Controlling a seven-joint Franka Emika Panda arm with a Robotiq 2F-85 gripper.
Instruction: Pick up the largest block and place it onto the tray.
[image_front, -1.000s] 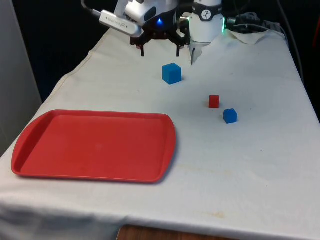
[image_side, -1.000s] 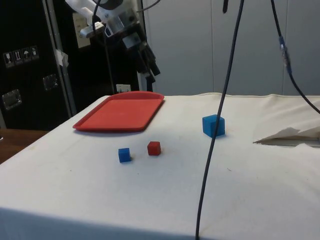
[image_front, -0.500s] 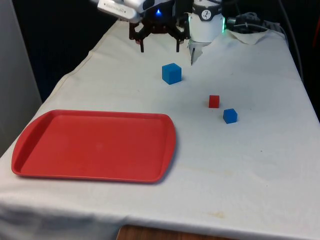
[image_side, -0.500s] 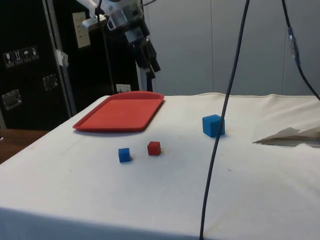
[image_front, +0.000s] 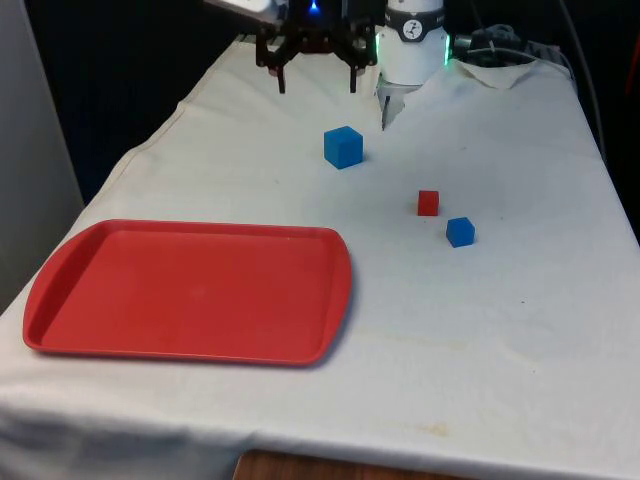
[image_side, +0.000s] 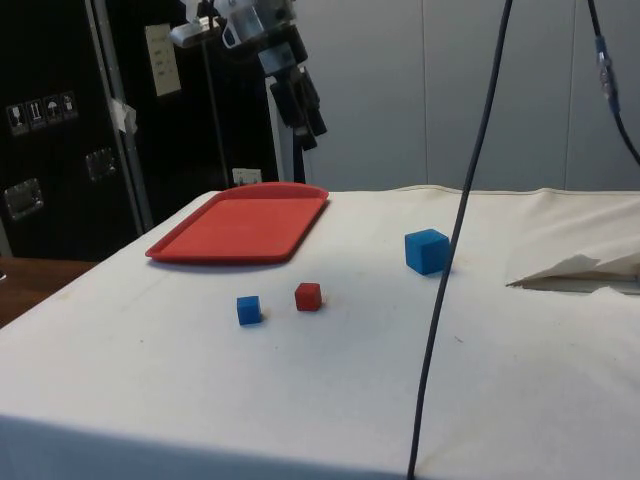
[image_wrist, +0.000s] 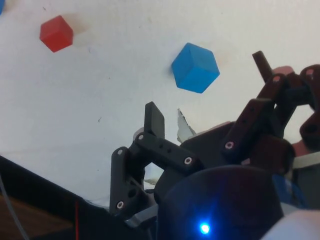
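The largest block is a blue cube (image_front: 343, 147) (image_side: 427, 251) (image_wrist: 195, 68) resting on the white cloth toward the far end. A red tray (image_front: 340, 290) (image_side: 240, 225) lies empty at the front view's near left. My gripper (image_front: 316, 82) (image_side: 310, 115) (image_wrist: 207, 90) hangs high above the table, in front of the blue cube and slightly to the front view's left of it. Its fingers are spread wide and hold nothing. A small red block (image_front: 428, 203) (image_side: 308, 296) (image_wrist: 56, 33) and a small blue block (image_front: 460, 232) (image_side: 249, 310) sit to the front view's right of the cube.
Rumpled white cloth (image_front: 500, 70) (image_side: 580, 270) lies at the far right corner. A black cable (image_side: 455, 230) hangs down across the side view. Bare cloth stretches between the blocks and the tray.
The gripper has risen steadily, away from the table, staying open. The blocks and the tray have not moved.
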